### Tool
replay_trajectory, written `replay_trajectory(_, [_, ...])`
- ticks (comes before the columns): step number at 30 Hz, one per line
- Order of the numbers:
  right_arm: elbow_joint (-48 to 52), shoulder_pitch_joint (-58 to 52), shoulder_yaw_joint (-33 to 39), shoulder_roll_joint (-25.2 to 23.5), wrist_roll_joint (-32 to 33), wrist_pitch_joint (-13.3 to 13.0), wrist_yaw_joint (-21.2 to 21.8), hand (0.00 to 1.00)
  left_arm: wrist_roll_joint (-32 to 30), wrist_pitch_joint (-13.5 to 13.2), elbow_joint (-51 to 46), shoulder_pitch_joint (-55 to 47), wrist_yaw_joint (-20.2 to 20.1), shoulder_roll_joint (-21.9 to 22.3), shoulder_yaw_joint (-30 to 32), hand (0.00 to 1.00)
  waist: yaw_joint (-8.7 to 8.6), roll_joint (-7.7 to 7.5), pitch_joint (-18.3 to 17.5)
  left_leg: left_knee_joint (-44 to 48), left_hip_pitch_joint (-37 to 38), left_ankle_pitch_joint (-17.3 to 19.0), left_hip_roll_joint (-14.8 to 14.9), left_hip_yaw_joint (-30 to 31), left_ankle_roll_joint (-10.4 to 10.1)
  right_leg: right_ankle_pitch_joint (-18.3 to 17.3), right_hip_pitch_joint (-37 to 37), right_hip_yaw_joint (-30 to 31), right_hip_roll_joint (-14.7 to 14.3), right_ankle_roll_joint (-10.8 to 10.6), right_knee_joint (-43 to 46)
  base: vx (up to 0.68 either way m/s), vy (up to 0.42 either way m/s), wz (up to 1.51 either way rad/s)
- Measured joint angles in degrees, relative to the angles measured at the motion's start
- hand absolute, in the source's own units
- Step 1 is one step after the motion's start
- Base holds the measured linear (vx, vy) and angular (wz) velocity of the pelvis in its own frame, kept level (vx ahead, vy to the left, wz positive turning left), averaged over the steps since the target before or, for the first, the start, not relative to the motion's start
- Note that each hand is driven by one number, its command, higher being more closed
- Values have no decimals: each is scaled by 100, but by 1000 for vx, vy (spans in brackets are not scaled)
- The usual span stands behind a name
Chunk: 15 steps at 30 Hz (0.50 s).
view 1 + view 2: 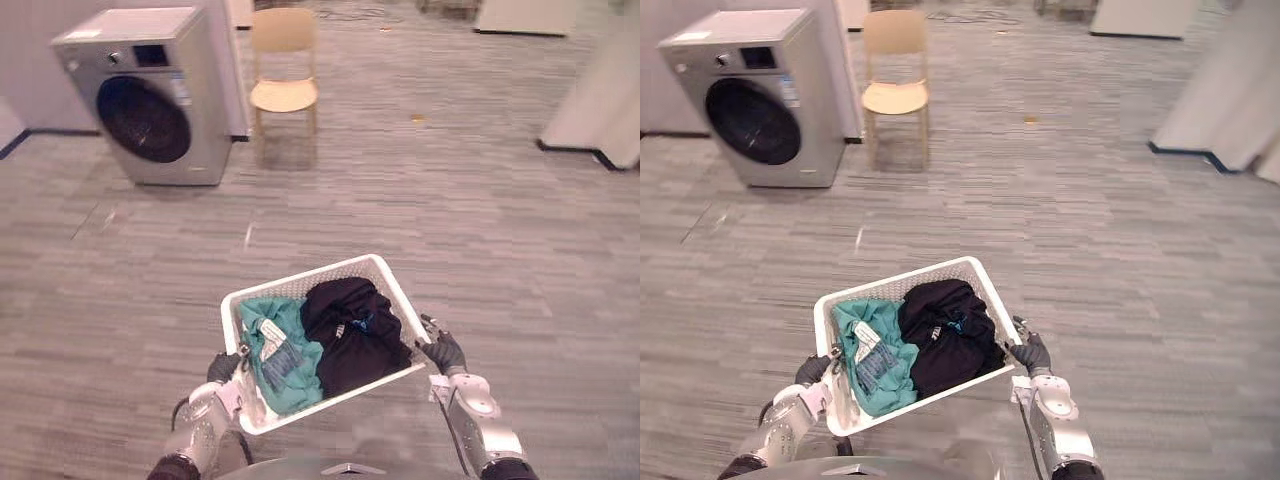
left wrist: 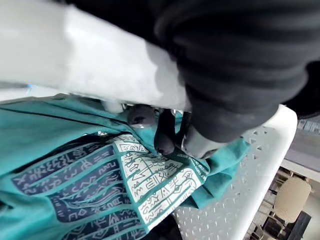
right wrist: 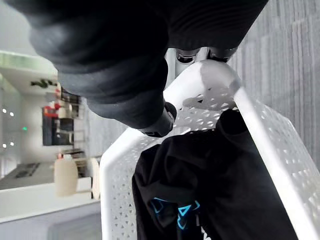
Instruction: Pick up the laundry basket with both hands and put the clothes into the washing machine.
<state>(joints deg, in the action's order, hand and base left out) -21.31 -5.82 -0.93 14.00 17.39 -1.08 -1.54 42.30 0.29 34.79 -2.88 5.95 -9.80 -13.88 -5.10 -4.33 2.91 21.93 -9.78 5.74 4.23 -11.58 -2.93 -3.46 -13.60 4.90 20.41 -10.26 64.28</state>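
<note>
At the far left the washing machine point(image 1: 150, 95) is standing on the grey plank floor point(image 1: 420, 210) with its round dark door closed, well apart from the robot. Just beside it, to the right, a pale wooden chair point(image 1: 284, 70) is facing outward.

Close in front of the robot, the left hand point(image 1: 222, 368) is gripping the left end of the white laundry basket point(image 1: 300, 283). In the left wrist view its fingers point(image 2: 165, 137) are curling over the rim, clamped on it, with the dark tips touching the cloth inside. The basket is hanging between the two hands, turned at a slight angle.

Inside it, a teal garment point(image 1: 280, 365) with a patterned print is filling the left half, and a black garment point(image 1: 350, 335) is lying bunched in the right half, the two touching along the middle.

The right hand point(image 1: 443, 352) is holding the right end. In the right wrist view its fingers are hooking over the rim and the thumb point(image 3: 157, 125) is pressing against the perforated wall, so this hand too is clamped on the basket.

At the far right a white panel point(image 1: 600, 100) is standing on the floor.
</note>
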Motion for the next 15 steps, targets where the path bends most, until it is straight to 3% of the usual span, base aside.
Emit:
replay_trajectory(1, [0, 2, 3, -44, 6, -4, -1, 100, -5, -9, -6, 8, 1, -35, 3, 100, -13, -29, 18, -161, 247, 20, -1, 77, 34, -95, -26, 7, -245, -31, 299, 546, 230, 64])
replay_trajectory(2, [9, -2, -2, -55, 13, -25, 5, 100, -20, -40, -14, 10, -1, -82, 5, 100, 32, 120, 113, -577, 761, 25, -19, 90, 41, -295, -208, -161, -625, 105, 660, 519, 189, 29])
replay_trajectory(4, [29, 74, 14, -41, 14, -100, 20, 100, -23, -88, -38, 156, -1, -103, 3, 100, 16, 140, 136, -1201, 1456, 36, -141, 94, 59, -691, -740, -611, -889, 465, 600, 532, 118, 15])
replay_trajectory(5, [42, 81, 34, -33, 14, -128, 20, 100, -37, -88, -38, 242, -2, -103, -3, 100, -9, 133, 144, -1318, 1593, 46, -183, 113, 72, -784, -898, -749, -894, 550, 388, 432, -11, 26])
replay_trajectory(7, [199, 180, 187, 64, 20, -139, 18, 100, -108, -89, -43, 670, -11, -106, -79, 100, -212, 254, 368, -1554, 1958, 261, -173, 185, -16, -885, -1286, -1165, -877, 718, -1350, 404, -69, 39])
replay_trajectory(8, [269, 204, 197, 117, 20, -142, 18, 100, -123, -89, -45, 777, -14, -106, -103, 100, -257, 261, 428, -1591, 2045, 364, -156, 171, -67, -764, -1314, -1199, -856, 729, -2038, 398, -123, 21])
replay_trajectory(9, [289, 257, 197, 219, 19, -139, 18, 100, -149, -89, -50, 906, -20, -107, -124, 100, -270, 246, 471, -1729, 2238, 533, -184, 96, -157, -350, -1278, -1184, -794, 764, -3494, 430, -187, -6])
replay_trajectory(10, [288, 274, 194, 318, 18, -126, 19, 100, -180, -88, -54, 971, -26, -83, -154, 100, -272, 201, 486, -1812, 2469, 756, -197, 79, -311, 285, -1181, -1201, -720, 740, -4414, 474, -217, -18])
replay_trajectory(11, [293, 277, 194, 373, 16, -118, 19, 100, -201, -88, -56, 978, -27, -34, -170, 100, -282, 299, 492, -1864, 2599, 865, -146, 75, -312, 676, -1121, -1306, -755, 721, -4390, 546, -241, -14])
replay_trajectory(12, [303, 285, 203, 541, 12, -102, 15, 100, -219, -77, -54, 1029, -26, 98, -238, 100, -320, 602, 485, -1907, 2654, 1023, 43, 62, -155, 705, -1239, -1509, -888, 763, -4068, 464, -178, -5])
replay_trajectory(13, [302, 310, 230, 594, 9, -79, 9, 100, -245, -74, -46, 1099, -27, 128, -263, 100, -312, 748, 468, -1746, 2667, 971, 67, 98, -85, 539, -1322, -1525, -922, 822, -3827, 567, -211, -8])
replay_trajectory(14, [300, 386, 240, 620, 8, 6, -4, 100, -320, -74, -18, 1185, -22, 166, -260, 100, -323, 684, 530, -1000, 2449, 822, 81, 62, -236, 129, -1445, -1428, -878, 1009, -3313, 523, -253, -3])
replay_trajectory(15, [303, 389, 242, 647, 8, 22, -5, 100, -315, -74, -3, 1127, -21, 215, -261, 100, -413, 647, 577, 80, 2160, 626, 204, 130, -532, -206, -1267, -1474, -819, 1015, -3031, 512, -271, 0])
